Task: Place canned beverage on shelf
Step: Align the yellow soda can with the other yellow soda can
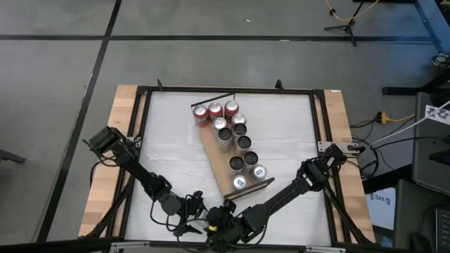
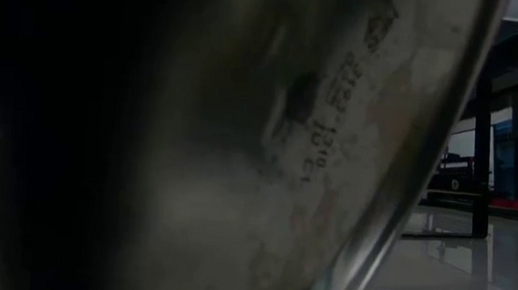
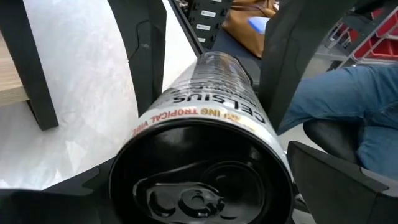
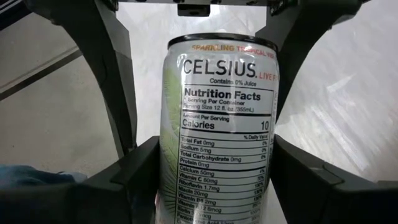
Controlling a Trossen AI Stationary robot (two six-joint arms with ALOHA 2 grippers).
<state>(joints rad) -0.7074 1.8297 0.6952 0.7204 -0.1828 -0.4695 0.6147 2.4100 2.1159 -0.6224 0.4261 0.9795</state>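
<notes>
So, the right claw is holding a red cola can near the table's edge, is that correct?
Not quite: the can in the right claw is a white Celsius can, not a red cola one, as the right wrist view shows. It is indeed held near the table's edge.

white celsius can [image 4: 219, 130] is held in the right gripper near the can-filled wooden shelf [image 1: 218, 165].

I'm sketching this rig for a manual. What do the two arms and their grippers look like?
Both arms are black and jointed, in slim segments with thin dark cables along them. The left gripper and right gripper have flat, matte dark-grey fingers, broad and angular. A yellow band is visible on the right gripper's wrist.
</notes>
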